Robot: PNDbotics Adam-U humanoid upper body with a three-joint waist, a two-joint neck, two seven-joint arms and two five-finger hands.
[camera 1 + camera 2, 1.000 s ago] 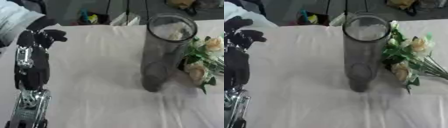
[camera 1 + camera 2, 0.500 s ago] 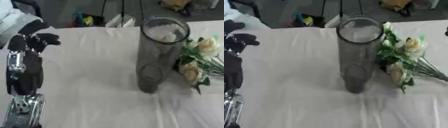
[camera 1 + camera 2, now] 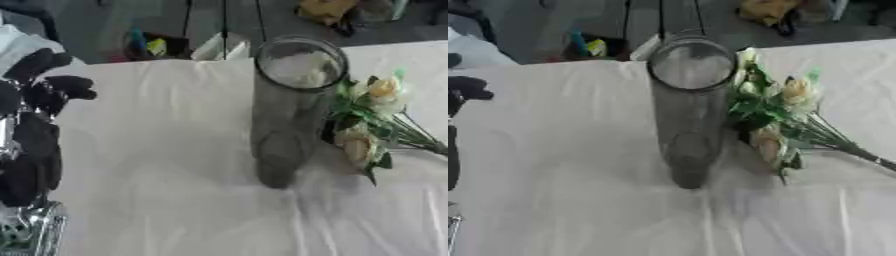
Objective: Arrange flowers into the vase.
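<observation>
A tall clear glass vase (image 3: 289,115) stands upright near the middle of the white tablecloth (image 3: 166,165), with nothing in it. Just right of it lies a bunch of cream and white flowers (image 3: 776,115), blooms beside the vase and green stems (image 3: 850,150) running off to the right. My left hand (image 3: 39,100) is raised at the left edge, black fingers curled at the top, holding nothing, well left of the vase. The right hand shows in neither view.
Beyond the table's far edge the floor holds a dark bin with coloured items (image 3: 149,47), tripod legs (image 3: 223,20) and a yellow object (image 3: 328,10). A white cloth or sleeve (image 3: 22,42) lies at the far left.
The whole picture has shifted, so the camera has tilted. My left hand sits further toward the left edge and slightly lower; vase and flowers have not moved on the table.
</observation>
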